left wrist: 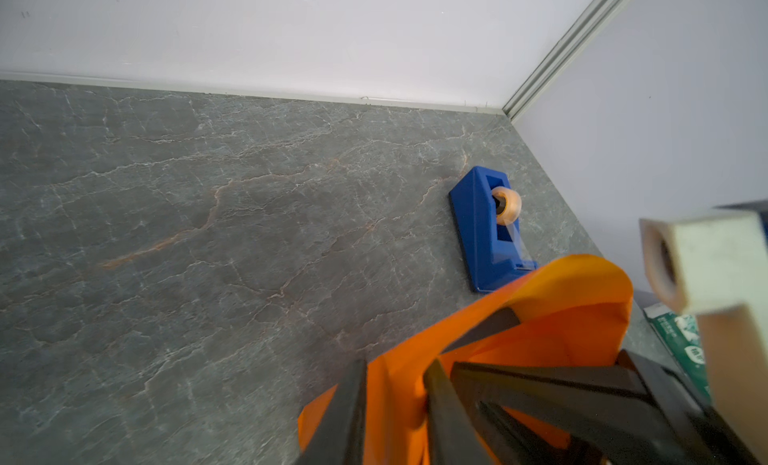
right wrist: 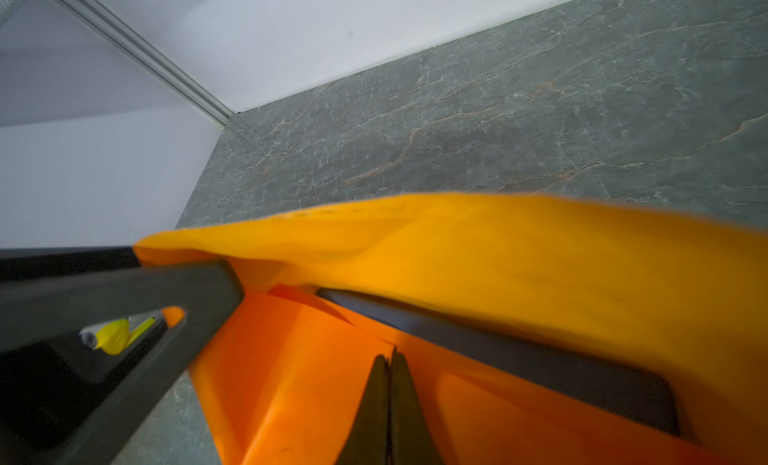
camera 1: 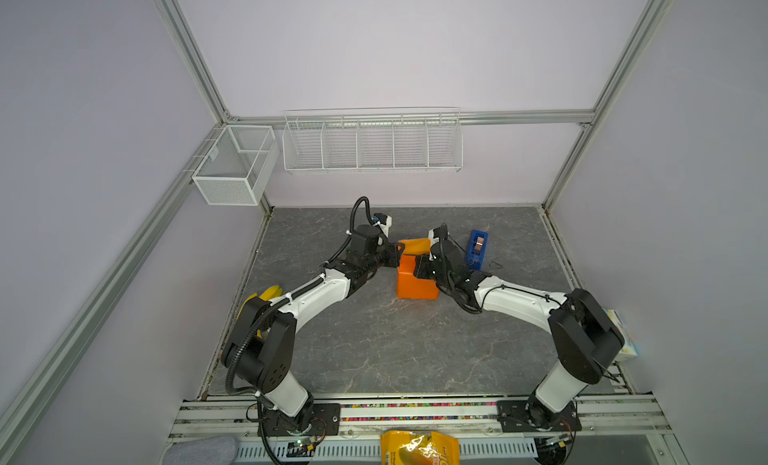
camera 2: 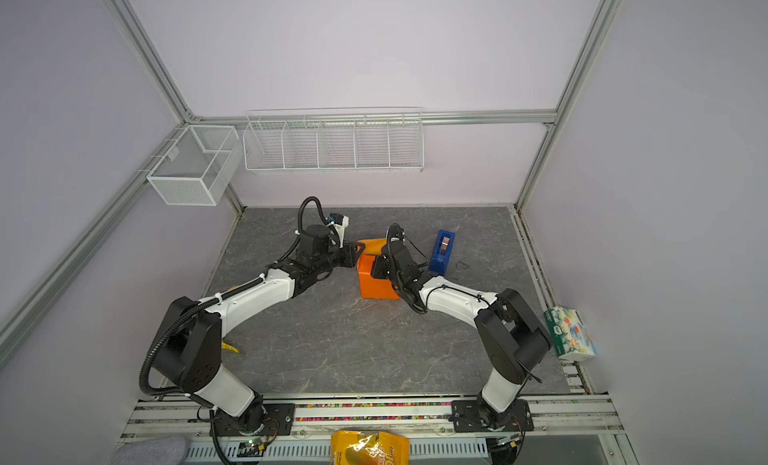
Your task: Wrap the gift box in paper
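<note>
While both arms meet over the middle of the grey table, a white mesh basket is seen hung on the left wall. Yellow bananas are partly hidden behind the left arm. The left gripper is laid against the upper left edge of the paper, which is folded up around the gift box near the table's middle. In the left wrist view its fingers are shown a little apart with an orange fold between them. Whether that fold is pinched cannot be told.

The gift box is almost wholly covered. Only a dark navy strip is shown in the right wrist view, beneath a raised orange flap. The right gripper is set onto the top of the wrapped bundle from the right. In the right wrist view its jaws are pressed together and its tips are touching the paper.

Near the bundle on its right, a blue tape dispenser is stood on the table. Further right, a patterned tissue pack is lodged against the right wall.
</note>
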